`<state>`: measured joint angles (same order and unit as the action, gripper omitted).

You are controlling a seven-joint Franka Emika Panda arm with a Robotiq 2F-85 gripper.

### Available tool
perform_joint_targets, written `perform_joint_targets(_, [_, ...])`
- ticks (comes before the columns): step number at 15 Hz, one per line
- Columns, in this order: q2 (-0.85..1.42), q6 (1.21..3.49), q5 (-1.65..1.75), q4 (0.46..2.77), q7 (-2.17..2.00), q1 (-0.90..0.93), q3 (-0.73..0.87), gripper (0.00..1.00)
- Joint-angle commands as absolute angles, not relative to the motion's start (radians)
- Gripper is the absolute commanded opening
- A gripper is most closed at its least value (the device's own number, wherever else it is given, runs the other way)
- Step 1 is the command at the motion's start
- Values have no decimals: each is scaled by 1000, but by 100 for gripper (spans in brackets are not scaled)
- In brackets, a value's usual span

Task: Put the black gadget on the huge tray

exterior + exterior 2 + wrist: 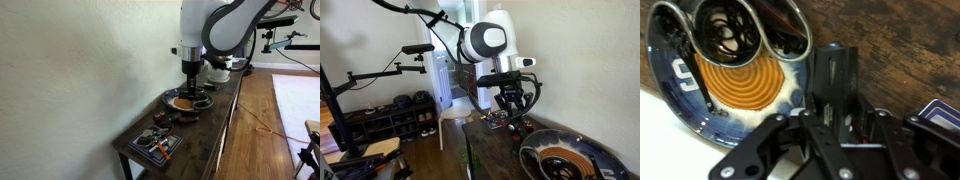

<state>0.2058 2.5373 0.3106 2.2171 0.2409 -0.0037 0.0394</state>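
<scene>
Judging the risks from the big things down: the long table (902, 58) is narrow, so a release short of the dish would leave the load on bare wood or let it slide toward the edge. The huge tray (676, 92) has a raised patterned rim. A low sideways carry could clip it and shove the dish. A shiny-edged looped item fills its far part, so a drop placed too deep would knock it, leaving only the orange centre free.

The black gadget (830, 64) sits over the wood just beside the tray's rim, between the jaws of the gripper (190, 82). The jaws stand close on both sides of it, and they pinch it. A loose hold could let it slip early.

Counting: one table, one huge tray, one rectangular tray (145, 150) of colourful items, one looped item, one gadget. The small reddish items are too blurred to count.
</scene>
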Motion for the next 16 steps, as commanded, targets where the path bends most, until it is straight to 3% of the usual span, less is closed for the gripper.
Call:
perform_joint_targets(1, [171, 2501, 392, 2209, 171, -3, 72, 17])
perform_joint_targets(16, [403, 2546, 369, 1985, 191, -50, 109, 17])
